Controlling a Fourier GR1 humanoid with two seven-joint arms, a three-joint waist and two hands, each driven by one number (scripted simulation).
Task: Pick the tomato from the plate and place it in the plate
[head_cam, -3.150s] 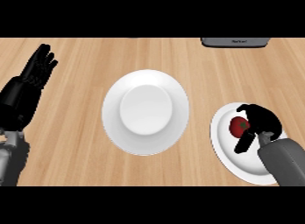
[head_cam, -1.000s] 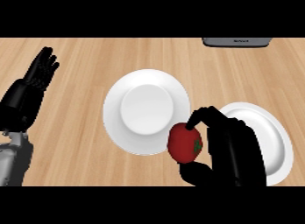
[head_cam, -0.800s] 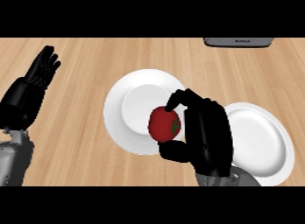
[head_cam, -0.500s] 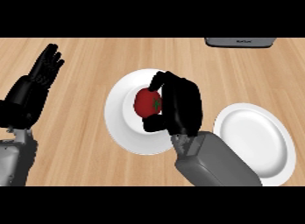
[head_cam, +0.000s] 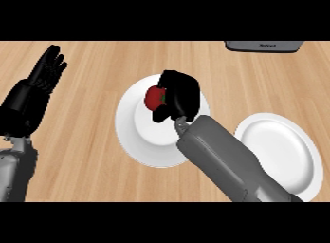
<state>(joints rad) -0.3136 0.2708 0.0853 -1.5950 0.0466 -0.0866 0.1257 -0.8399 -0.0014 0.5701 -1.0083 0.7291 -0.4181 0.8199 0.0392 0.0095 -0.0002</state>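
My right hand (head_cam: 178, 97) is curled round a red tomato (head_cam: 154, 96) and holds it over the upper part of the middle white plate (head_cam: 136, 137). Only the tomato's left side shows past the fingers. Whether the tomato touches the plate I cannot tell. My grey right forearm crosses the plate's lower right part. A second white plate (head_cam: 279, 154) lies to the right with nothing on it. My left hand (head_cam: 31, 95) rests open at the left edge, fingers up.
A dark grey flat object (head_cam: 262, 45) lies at the counter's far edge, upper right. Bare wooden counter (head_cam: 91, 66) lies between my left hand and the middle plate.
My right hand took the tomato off the right plate and carried it left and away from me, over the middle plate. The left hand stayed where it was.
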